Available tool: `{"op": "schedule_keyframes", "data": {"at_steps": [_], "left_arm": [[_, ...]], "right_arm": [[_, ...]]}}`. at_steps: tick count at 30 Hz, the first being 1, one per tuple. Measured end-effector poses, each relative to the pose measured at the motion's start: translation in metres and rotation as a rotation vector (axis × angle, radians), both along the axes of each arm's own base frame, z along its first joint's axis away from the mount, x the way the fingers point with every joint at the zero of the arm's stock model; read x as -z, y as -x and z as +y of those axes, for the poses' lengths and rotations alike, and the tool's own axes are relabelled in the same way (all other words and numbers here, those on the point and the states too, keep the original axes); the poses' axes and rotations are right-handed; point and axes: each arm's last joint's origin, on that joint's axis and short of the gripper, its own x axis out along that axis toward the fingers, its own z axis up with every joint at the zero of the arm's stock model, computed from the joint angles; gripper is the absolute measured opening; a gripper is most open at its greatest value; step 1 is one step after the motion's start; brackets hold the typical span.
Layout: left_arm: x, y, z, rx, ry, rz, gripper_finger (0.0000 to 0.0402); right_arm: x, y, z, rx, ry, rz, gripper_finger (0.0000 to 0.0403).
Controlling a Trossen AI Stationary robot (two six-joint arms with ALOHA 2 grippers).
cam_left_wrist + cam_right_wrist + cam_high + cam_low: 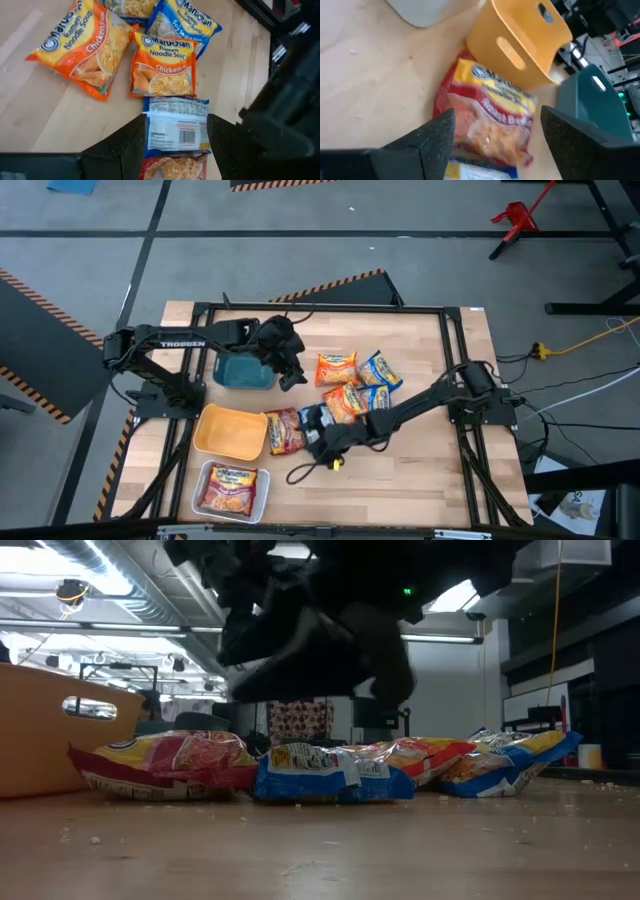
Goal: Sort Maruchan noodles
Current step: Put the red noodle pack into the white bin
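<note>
right claw (322,442): hanging wide open and empty over the red packet (487,120), likely lining up a pick.
left claw (292,375): hovering open beside the teal tray (243,370), holding nothing, fingers (125,145) framing the blue packet (176,127) lying label-down below.
noodles: lying loose mid-table, two orange packets (162,65) and more blue ones just beyond.
sorted so far: one packet (230,488) sitting in the white tray (200,502).
yellow tray (232,432): sitting empty, just beside the red packet.
</note>
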Motion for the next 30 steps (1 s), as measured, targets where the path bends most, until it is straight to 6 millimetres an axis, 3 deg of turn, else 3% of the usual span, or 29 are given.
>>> {"op": "schedule_keyframes", "data": {"at_steps": [9, 26, 30], "left_arm": [[0.002, 0.003, 0.004, -0.029, 0.016, 0.031, 0.0200], [0.002, 0.003, 0.003, -0.087, 0.023, 0.050, 0.0200], [0.002, 0.003, 0.004, -0.124, 0.026, 0.054, 0.0200]], "right_arm": [[0.016, -0.015, 0.026, -0.016, 0.068, 0.023, 0.0278], [0.032, -0.018, 0.026, 0.005, 0.096, 0.059, 0.0278], [0.048, -0.017, 0.025, 0.009, 0.134, 0.102, 0.0278]]}}
